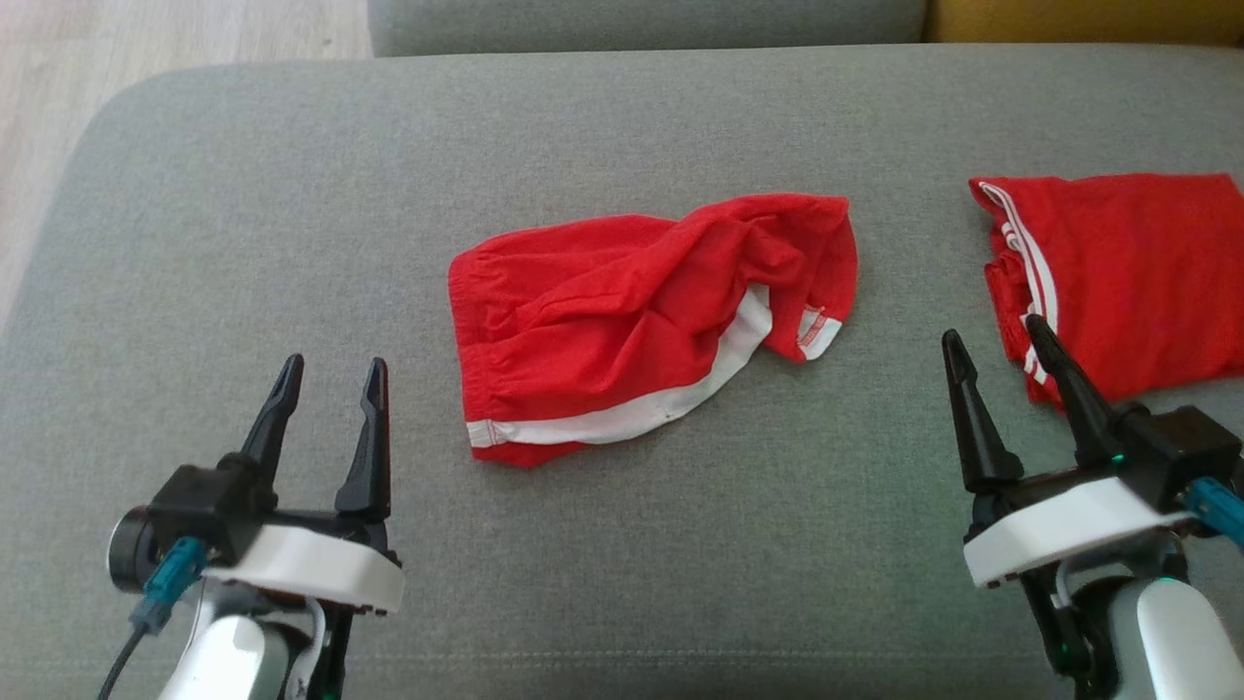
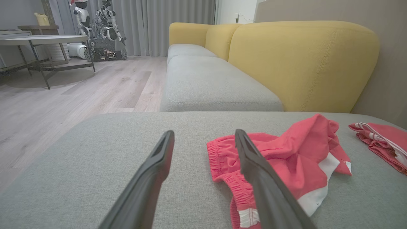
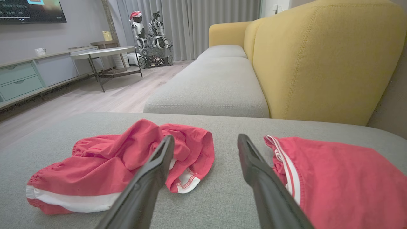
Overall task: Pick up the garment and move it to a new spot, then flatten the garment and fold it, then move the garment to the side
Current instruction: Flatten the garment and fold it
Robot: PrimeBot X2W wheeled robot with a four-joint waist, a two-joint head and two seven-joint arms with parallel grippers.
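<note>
I have my left gripper point(image 1: 334, 362) and right gripper point(image 1: 991, 329) open and empty over the grey cushion point(image 1: 194, 243). Ahead, between both jaws, the red shorts point(image 1: 622, 311) lie crumpled, long axis left to right, waistband toward my left jaws. A second red garment point(image 1: 1127, 272) sits just beside my right fingertips

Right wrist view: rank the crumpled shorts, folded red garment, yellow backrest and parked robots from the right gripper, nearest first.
1. Folded red garment, immediately right.
2. Crumpled shorts, ahead left.
3. Yellow backrest, behind, right.
4. Parked robots, far back, left.
</note>
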